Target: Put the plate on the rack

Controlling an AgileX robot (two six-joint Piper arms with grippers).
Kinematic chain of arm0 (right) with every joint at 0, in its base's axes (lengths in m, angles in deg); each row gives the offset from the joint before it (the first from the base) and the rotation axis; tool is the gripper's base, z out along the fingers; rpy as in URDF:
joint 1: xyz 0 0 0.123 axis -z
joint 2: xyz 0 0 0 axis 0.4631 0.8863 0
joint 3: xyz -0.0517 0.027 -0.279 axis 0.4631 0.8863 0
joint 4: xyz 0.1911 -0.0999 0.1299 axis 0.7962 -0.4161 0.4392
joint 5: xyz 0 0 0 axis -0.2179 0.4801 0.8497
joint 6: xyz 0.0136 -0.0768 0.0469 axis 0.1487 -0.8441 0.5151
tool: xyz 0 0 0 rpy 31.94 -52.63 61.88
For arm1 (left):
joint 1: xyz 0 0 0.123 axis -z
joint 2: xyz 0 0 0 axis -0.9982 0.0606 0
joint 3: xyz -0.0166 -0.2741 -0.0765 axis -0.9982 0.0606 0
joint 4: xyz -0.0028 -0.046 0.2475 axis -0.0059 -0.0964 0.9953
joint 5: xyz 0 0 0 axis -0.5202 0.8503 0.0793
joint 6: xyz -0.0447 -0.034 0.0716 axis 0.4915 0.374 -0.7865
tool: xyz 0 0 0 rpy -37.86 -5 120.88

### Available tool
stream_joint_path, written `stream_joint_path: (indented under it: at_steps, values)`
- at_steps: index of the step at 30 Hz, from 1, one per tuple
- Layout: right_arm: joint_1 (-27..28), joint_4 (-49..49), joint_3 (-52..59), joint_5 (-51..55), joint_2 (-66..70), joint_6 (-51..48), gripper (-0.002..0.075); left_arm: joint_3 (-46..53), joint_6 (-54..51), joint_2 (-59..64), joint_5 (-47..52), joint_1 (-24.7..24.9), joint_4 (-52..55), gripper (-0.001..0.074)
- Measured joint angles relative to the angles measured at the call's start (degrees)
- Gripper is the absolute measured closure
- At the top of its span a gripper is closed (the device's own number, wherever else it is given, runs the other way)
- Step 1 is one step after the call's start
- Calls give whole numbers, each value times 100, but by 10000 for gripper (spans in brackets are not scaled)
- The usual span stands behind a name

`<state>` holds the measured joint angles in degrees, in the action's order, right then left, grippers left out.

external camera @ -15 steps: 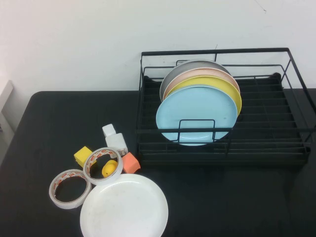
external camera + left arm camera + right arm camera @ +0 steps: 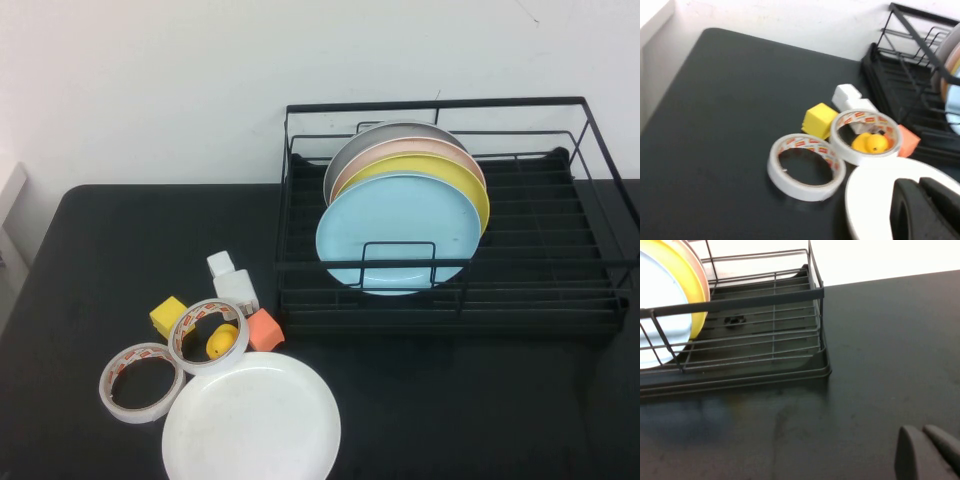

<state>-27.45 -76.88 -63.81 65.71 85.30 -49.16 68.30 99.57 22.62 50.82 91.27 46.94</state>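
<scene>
The black worktop (image 2: 90,280) sat against a white wall. The plate (image 2: 251,420) lay flat at its near edge, touching 2 tape rolls (image 2: 143,381), only slightly apart from the rack (image 2: 590,300) holding 4 plates. Nothing was done yet. The left hand (image 2: 927,210) hovered over the plate, the right hand (image 2: 927,455) over bare worktop; both were closed and empty.

- Between the earlier high view and this one, nothing on the surface (image 2: 90,260) has shifted.
- The plate (image 2: 251,418) and the rack (image 2: 590,300) keep their places.
- No arm has entered the high view.
</scene>
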Motion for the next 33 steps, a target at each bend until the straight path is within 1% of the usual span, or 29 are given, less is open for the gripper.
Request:
stream_joint_path:
  at_steps: [3, 6, 9, 13, 14, 16, 18, 20, 25, 31, 33]
  values:
    - [0, 0, 0, 0, 0, 0, 728, 0, 0, 0, -42, 0, -379, 738]
    - [0, 66, 0, 0, 0, 0, 728, 0, 34, 0, -241, 0, -1148, 738]
    - [0, 583, 0, 0, 0, 240, 728, 0, 323, 0, -774, 0, -2581, 738]
    - [0, 2264, 11, 0, 0, 897, 728, 0, 663, 0, -1608, 0, -5007, 738]
    - [0, 2775, 24, 0, 0, 1032, 728, 0, 685, 0, -1807, 0, -5456, 738]
    - [0, 3579, 34, 24, 0, 1171, 728, 0, 663, 0, -2223, 0, -6021, 738]
    - [0, 3959, 34, 37, 0, 1234, 728, 0, 466, 0, -2548, 0, -6312, 738]
    - [0, 4088, 34, 37, 0, 1200, 728, 0, 272, 0, -2700, 0, -6430, 738]
    - [0, 4190, 43, -6, 0, 583, 728, 0, 160, 0, -2741, 0, -6690, 738]
    - [0, 4216, 43, 16, 0, 370, 728, 0, 149, 0, -2742, 0, -6823, 738]
    - [0, 4216, 43, 89, 0, 162, 728, 0, 160, 0, -2888, 0, -6823, 738]
